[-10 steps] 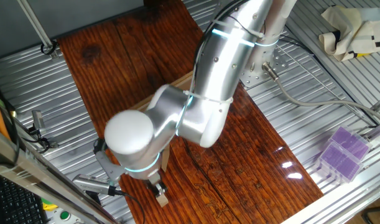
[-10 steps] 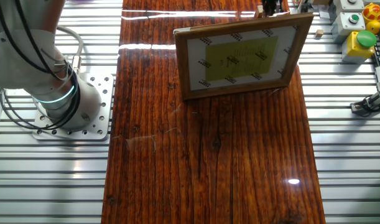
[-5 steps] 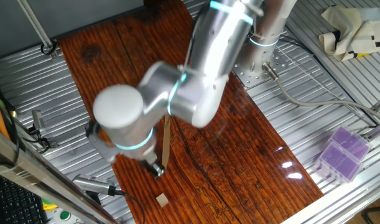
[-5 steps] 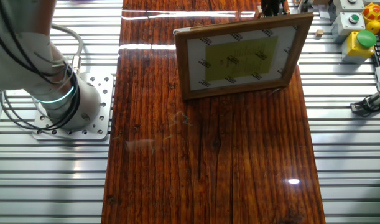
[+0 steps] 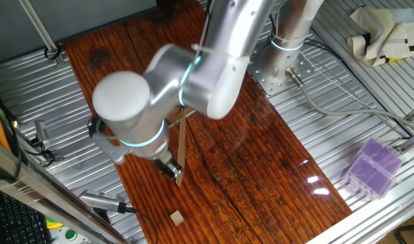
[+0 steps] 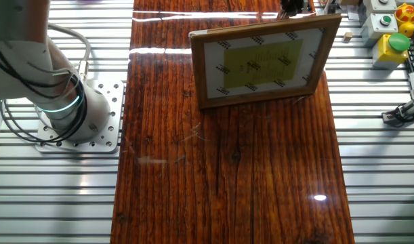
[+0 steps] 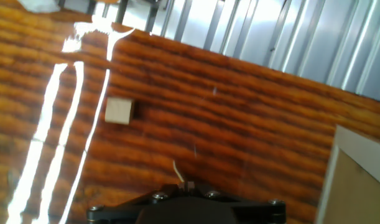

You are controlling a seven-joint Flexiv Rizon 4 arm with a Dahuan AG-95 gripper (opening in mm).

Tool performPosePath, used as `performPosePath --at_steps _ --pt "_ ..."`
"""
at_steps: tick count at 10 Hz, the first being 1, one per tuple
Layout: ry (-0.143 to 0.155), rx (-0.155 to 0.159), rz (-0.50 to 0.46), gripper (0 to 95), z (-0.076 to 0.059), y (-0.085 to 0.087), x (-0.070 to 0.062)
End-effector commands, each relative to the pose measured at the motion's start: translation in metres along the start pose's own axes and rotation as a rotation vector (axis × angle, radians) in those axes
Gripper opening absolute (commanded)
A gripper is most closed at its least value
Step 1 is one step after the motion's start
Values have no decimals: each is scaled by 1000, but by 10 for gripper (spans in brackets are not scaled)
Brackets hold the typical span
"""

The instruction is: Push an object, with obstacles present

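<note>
While the arm's bulky silver wrist fills the middle of one fixed view, the tiny wooden cube [image 5: 175, 217] lies alone near the near edge of the dark red-brown board [image 5: 274, 169], clear of everything. Just beyond it hangs the gripper [image 5: 171, 169] — apart from the cube, its dark tip well above the board; whether the fingers are spread or pressed together cannot be told. A thin pale strip [image 5: 181, 146] runs away from the gripper tip, touching or just beside it. In the hand view the cube [image 7: 120, 111] sits on bare board, well left of a pale wooden edge [image 7: 351, 180]. Farther off, the other fixed view shows the wide pale piece [image 6: 264, 59] standing as a frame with a lighter inset face.
</note>
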State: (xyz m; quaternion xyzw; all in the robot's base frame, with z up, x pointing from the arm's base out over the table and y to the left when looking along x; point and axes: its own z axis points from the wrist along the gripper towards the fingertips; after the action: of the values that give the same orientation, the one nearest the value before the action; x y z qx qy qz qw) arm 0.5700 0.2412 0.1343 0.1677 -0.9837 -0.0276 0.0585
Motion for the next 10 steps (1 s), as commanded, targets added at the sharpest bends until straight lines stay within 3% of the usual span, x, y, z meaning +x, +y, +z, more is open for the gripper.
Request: performPosePath --at_steps 1,3,8,10 --pt "-4 5 -16 0 -11 -2 10" --pt "-2 5 -30 0 -32 -4 22" --pt "80 7 -66 0 -113 -29 45" --pt "111 41 -110 0 -121 -28 48"
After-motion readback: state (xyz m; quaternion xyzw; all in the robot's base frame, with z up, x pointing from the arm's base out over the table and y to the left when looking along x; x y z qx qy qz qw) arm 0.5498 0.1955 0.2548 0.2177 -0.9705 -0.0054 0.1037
